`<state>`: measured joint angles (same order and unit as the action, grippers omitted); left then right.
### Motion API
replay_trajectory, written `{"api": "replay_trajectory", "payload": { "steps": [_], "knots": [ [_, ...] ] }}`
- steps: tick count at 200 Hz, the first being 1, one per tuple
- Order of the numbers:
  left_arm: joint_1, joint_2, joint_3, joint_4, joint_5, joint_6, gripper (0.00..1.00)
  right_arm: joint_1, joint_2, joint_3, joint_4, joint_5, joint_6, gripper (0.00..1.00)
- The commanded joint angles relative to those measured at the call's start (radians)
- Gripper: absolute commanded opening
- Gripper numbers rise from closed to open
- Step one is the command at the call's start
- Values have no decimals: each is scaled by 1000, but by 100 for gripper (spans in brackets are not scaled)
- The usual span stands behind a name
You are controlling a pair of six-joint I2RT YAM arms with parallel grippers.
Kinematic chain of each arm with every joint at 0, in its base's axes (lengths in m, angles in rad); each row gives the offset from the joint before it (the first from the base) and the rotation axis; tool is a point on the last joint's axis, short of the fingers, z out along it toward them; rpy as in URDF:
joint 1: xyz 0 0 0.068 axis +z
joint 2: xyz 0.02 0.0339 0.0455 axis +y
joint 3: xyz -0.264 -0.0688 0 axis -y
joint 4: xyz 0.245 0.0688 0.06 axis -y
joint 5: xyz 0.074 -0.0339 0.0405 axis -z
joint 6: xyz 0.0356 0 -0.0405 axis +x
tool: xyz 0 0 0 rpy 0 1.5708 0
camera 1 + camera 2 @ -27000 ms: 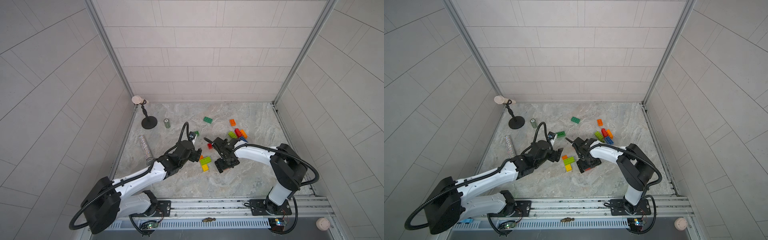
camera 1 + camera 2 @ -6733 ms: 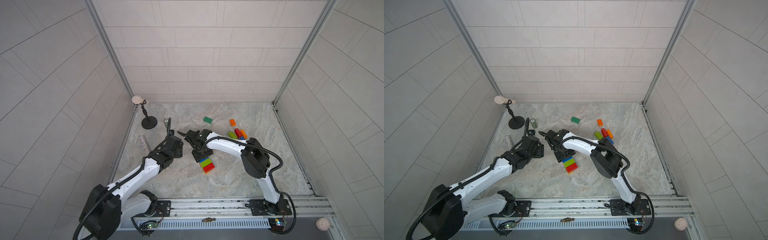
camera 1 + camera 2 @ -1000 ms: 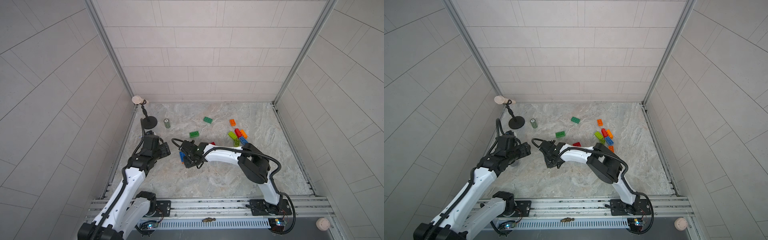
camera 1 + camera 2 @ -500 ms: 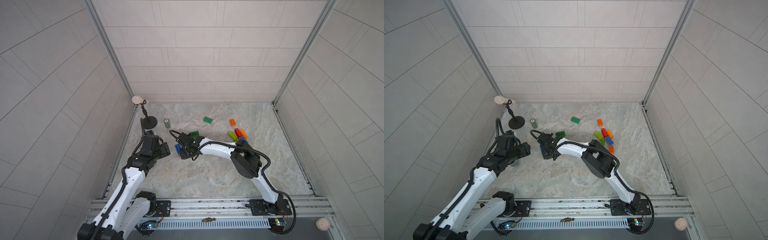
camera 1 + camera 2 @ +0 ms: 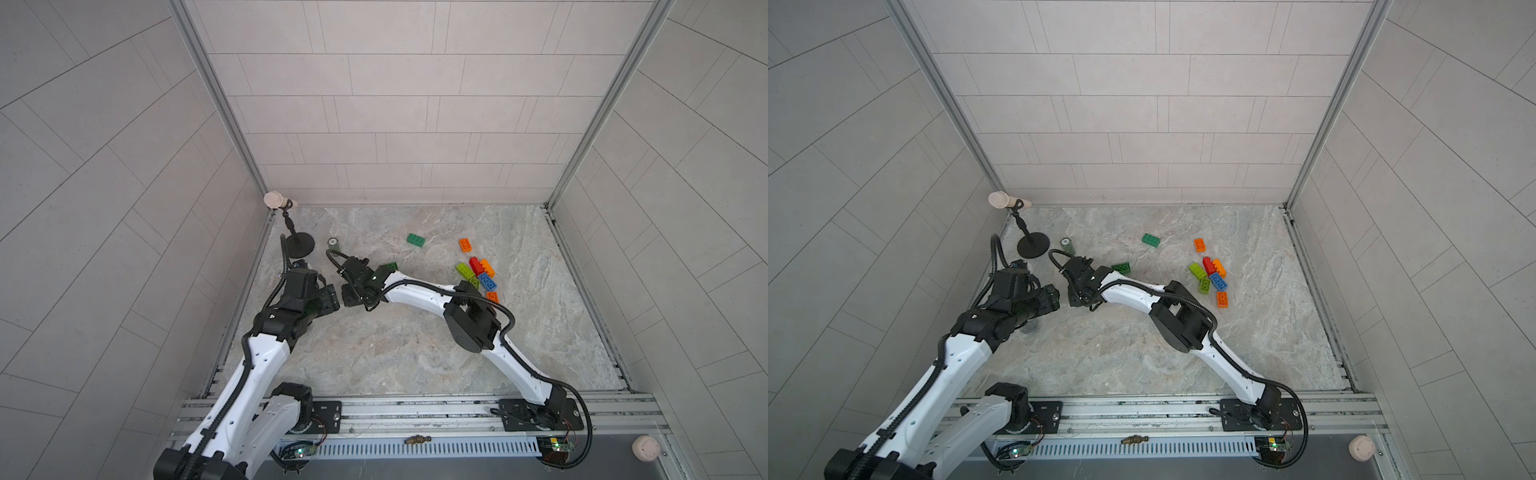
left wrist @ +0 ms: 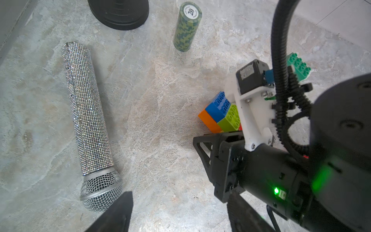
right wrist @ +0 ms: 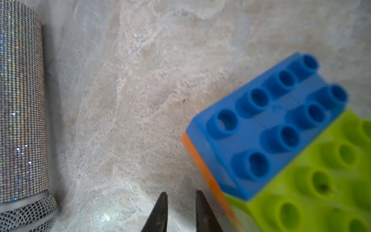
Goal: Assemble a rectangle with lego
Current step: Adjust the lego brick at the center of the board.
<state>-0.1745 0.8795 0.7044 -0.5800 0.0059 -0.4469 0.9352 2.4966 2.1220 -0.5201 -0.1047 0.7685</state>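
Top views: the right gripper [image 5: 351, 296] [image 5: 1077, 298] sits low over the far-left part of the table [image 5: 415, 353]. It is nose to nose with the left gripper [image 5: 329, 300], with a small gap between them. The brick block is hidden under the right wrist here. A dark green brick [image 5: 388, 266] lies just beside that wrist, and a far green brick [image 5: 416, 240] lies farther back. The loose bricks [image 5: 478, 272] (red, orange, lime, blue) are clustered well apart to the right.

Left wrist: the brick block [image 6: 219, 113] is on the table, orange below, blue and lime on top, with a red sliver at the edge. It is tucked under the right wrist camera, just past the right gripper's body. The microphone [image 6: 88, 112] lies flat to its left, and the chip stack [image 6: 187, 30] stands upright farther back. The left gripper's fingers [image 6: 118, 215] are wide apart with nothing between them.

Right wrist: the right jaws are nearly together, leaving only a slit with nothing in it. The block [image 7: 281, 140] lies beside the tips, not between them. Its orange lower edge runs close past one fingertip [image 7: 202, 213]; can't tell if they touch. The microphone [image 7: 20, 100] is on the other side, apart.
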Motion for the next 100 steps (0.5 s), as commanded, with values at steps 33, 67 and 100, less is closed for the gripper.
{"api": "replay_trajectory", "payload": {
  "steps": [33,67,100],
  "knots": [
    [9,-5,44,-12,-15,26,79,-19,-15,-52,-125,-91,-78,28],
    [8,6,41,17,-11,28,79,-1,-159,-103,-188,-130,-154,31],
    [9,12,37,27,-7,25,79,-11,-230,-114,-218,-124,-171,31]
  ]
}}
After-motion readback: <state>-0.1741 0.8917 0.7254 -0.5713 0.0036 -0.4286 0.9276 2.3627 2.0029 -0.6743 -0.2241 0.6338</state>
